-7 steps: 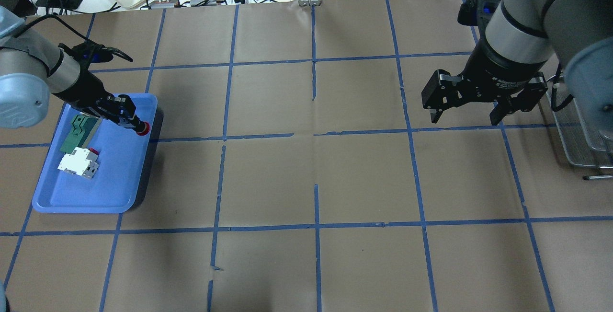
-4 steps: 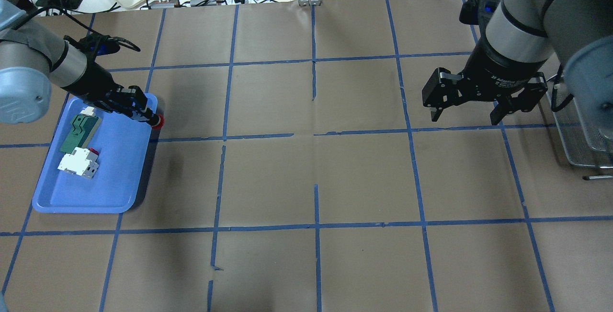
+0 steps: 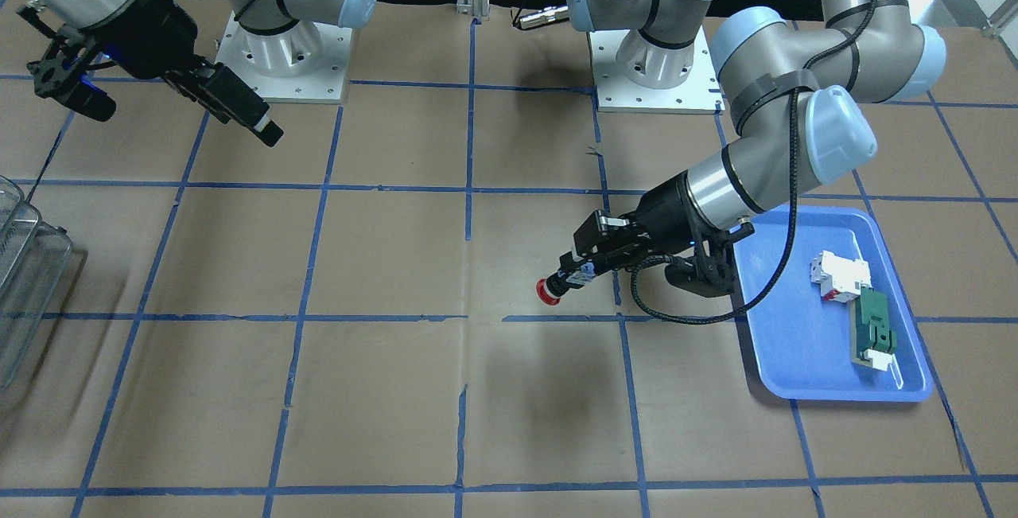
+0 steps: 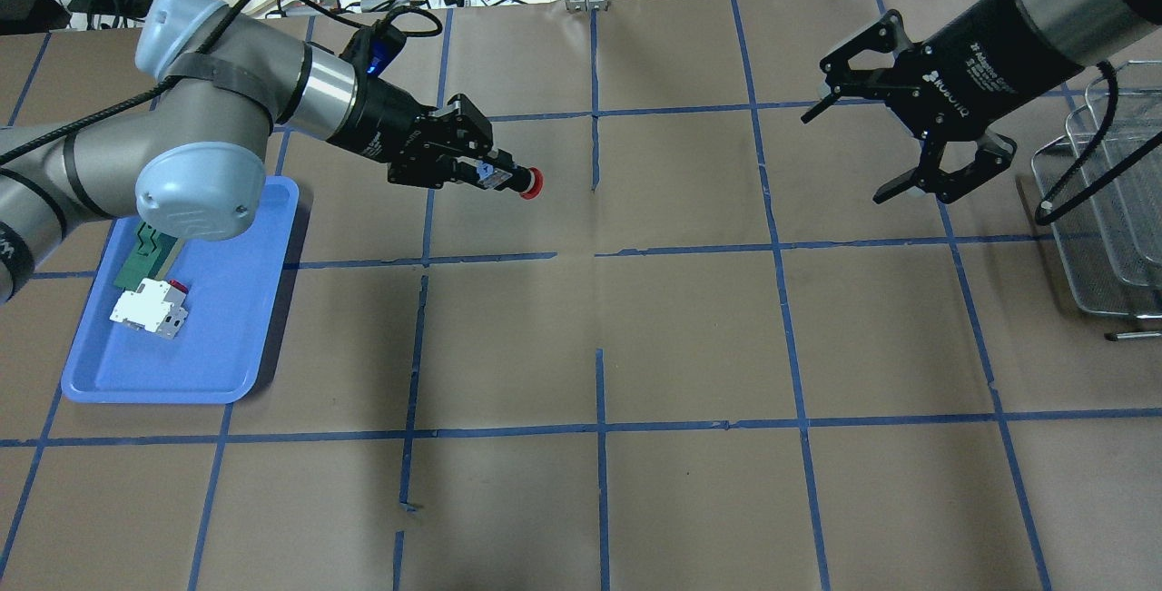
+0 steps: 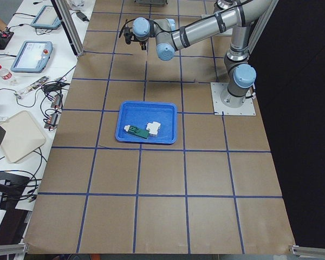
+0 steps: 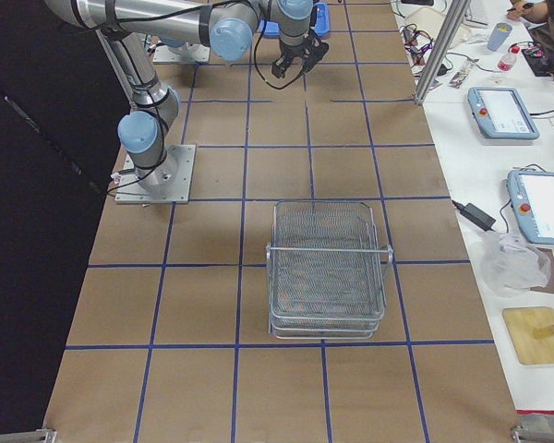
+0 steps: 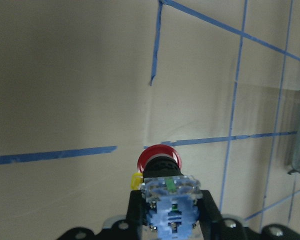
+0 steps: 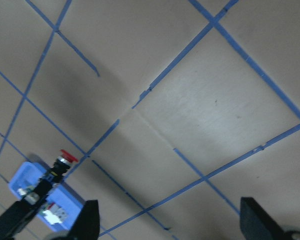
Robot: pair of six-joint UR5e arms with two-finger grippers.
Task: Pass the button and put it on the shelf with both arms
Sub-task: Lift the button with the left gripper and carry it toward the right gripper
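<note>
Since the earlier frame, the button has travelled from the tray rim out over the table, and the right gripper has turned so that its mouth faces back toward the tray.

Button: clamped in the left gripper by its rear block. Its long axis slants well down, with the red cap leading, away from the tray. Its shadow falls apart from it on the paper, so it is judged to be held off the surface. The wrist view confirms the fingers closed on the block, the cap and collar standing proud ahead of them.

Right gripper: jaws spread wide, nothing in them. It sits farther from the tray than the button and well apart from it. The cap points roughly toward it, and the collar and cap are the exposed part available for a second grasp.

Nearer arm: the left one, already holding. The right must close the gap.

Room: the table between button and right gripper shows only paper and tape lines.

Shelf: farthest from the tray, at the table's right end, just beyond the right gripper. Its wire rim is the nearest edge to that arm, and a swing outward risks contact.
</note>
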